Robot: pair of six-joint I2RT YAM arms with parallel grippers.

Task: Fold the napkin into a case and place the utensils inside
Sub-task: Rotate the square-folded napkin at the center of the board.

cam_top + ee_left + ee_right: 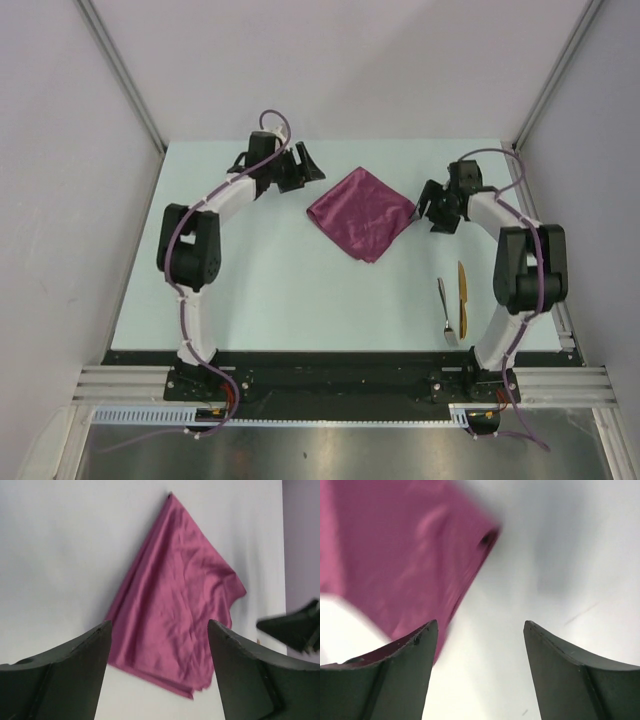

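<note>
The plum-magenta napkin (361, 212) lies folded into a layered, creased diamond at the middle back of the table; it also shows in the left wrist view (175, 600) and the right wrist view (405, 560). No narrow case shape shows. My left gripper (305, 170) is open and empty above and just behind the napkin's left corner. My right gripper (428, 205) is open and empty just right of its right corner. The silver fork (445, 310) and the golden-yellow piece (462, 292) lie side by side on the table at the near right, beside the right arm.
The pale table (270, 290) is bounded by grey walls on three sides and a black rail (330, 375) at the near edge. The right gripper's tip shows at the right edge of the left wrist view (295, 627).
</note>
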